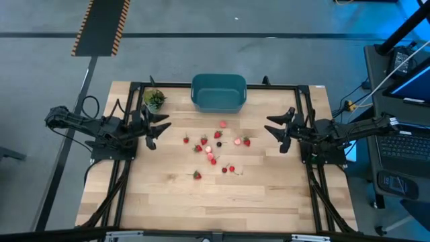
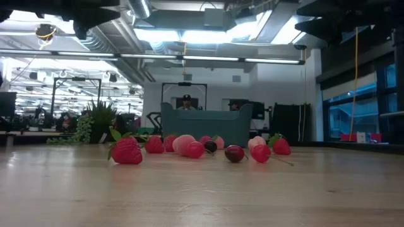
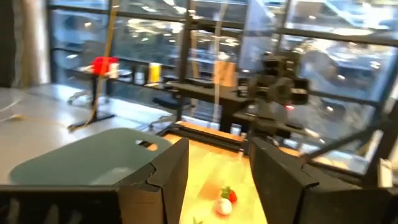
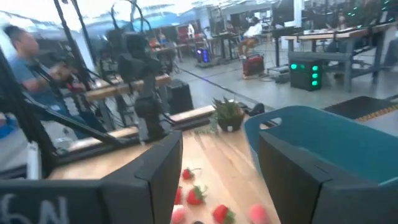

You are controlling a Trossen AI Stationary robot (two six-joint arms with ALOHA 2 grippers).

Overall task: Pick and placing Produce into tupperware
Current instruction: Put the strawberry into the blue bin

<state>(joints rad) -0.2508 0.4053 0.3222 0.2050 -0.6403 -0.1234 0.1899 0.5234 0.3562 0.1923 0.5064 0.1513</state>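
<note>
About a dozen produce pieces (image 1: pixel 213 149) lie scattered mid-table, none yet in the teal tupperware (image 1: pixel 218 93), which sits at the table's far edge and looks empty, though its floor is only partly visible. Both arms wait at the sides: the left gripper (image 1: pixel 159 127) and right gripper (image 1: pixel 277 130) each hover above the wood, fingers parted with a clear gap, holding nothing. Starting well likely means choosing an outlying berry such as the lone front strawberry (image 1: pixel 197 175), descending straight over it, and closing gently so neighbours aren't knocked
</note>
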